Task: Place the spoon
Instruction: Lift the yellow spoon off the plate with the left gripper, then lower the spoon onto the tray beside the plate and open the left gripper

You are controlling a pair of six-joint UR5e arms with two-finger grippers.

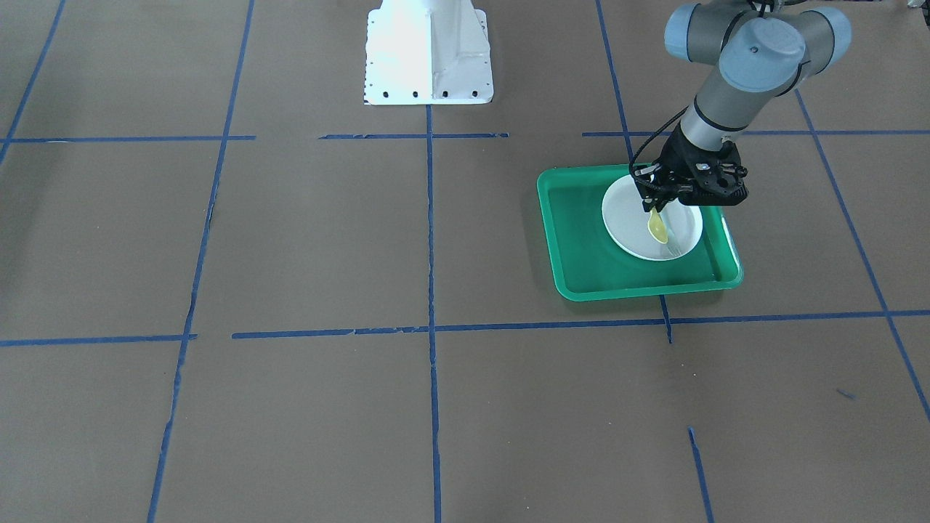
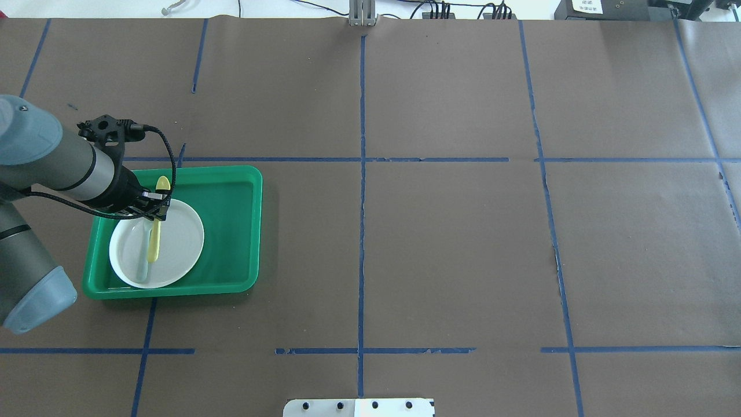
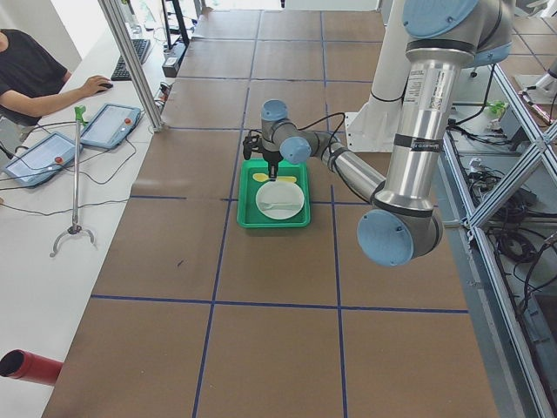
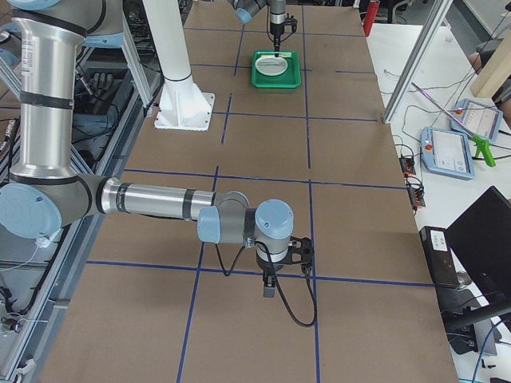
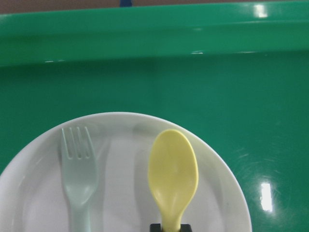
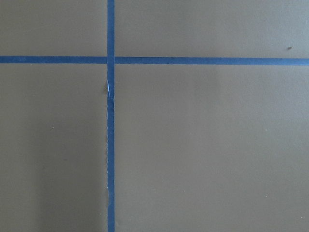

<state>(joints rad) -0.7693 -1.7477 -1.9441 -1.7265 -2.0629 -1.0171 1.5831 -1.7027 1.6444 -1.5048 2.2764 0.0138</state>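
Observation:
The pale-yellow spoon (image 1: 657, 228) is in my left gripper (image 1: 652, 205), which is shut on its handle. It hangs a little above the white plate (image 1: 628, 229), with its bowl pointing away from the robot. The plate lies in a green tray (image 1: 581, 247). In the left wrist view the spoon (image 5: 173, 174) is over the plate (image 5: 120, 198), to the right of a pale grey-green fork (image 5: 78, 179) that lies on the plate. The overhead view also shows the spoon (image 2: 163, 184). My right gripper (image 4: 269, 289) shows only in the right side view, over bare paper. I cannot tell whether it is open or shut.
The table is covered in brown paper with blue tape lines. The white robot base (image 1: 429, 54) stands at the table's robot side. An operator (image 3: 30, 70) with tablets sits at a side desk beyond the table.

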